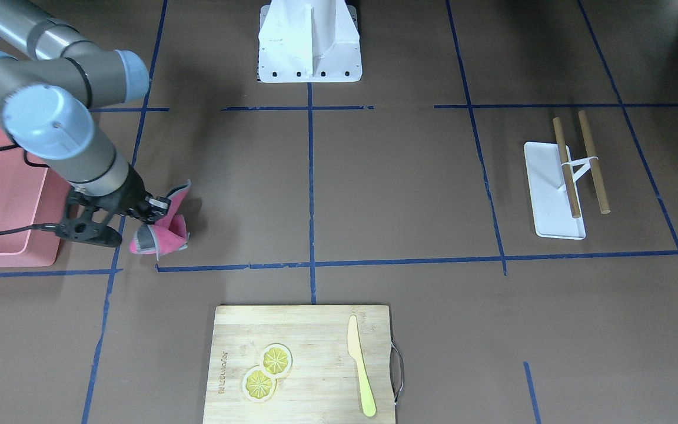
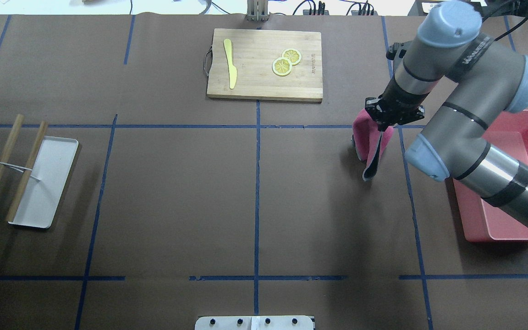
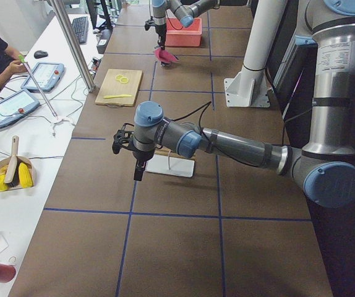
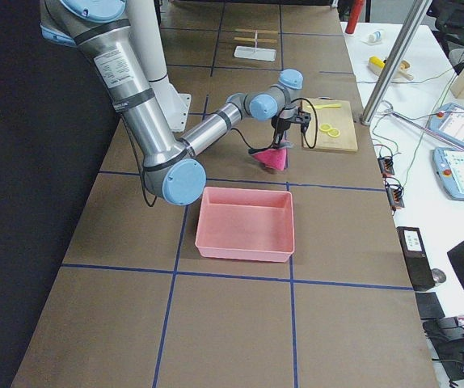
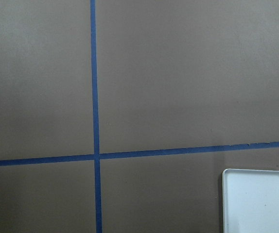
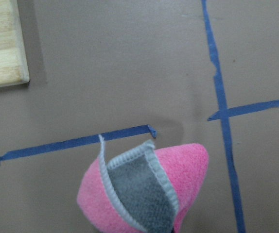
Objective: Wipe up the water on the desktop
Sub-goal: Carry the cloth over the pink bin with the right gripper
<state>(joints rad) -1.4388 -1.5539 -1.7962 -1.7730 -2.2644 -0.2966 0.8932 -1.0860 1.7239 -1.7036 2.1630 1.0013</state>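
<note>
Brown desktop (image 1: 398, 188), one pink cloth (image 1: 165, 235) clenched in right fingers (image 1: 158, 206), left fingers (image 3: 138, 170) open

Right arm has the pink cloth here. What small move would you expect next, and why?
Probably lower the right gripper so the pink cloth presses flat on the desktop: it hangs bunched from shut jaws, and no water shows clearly.
</note>
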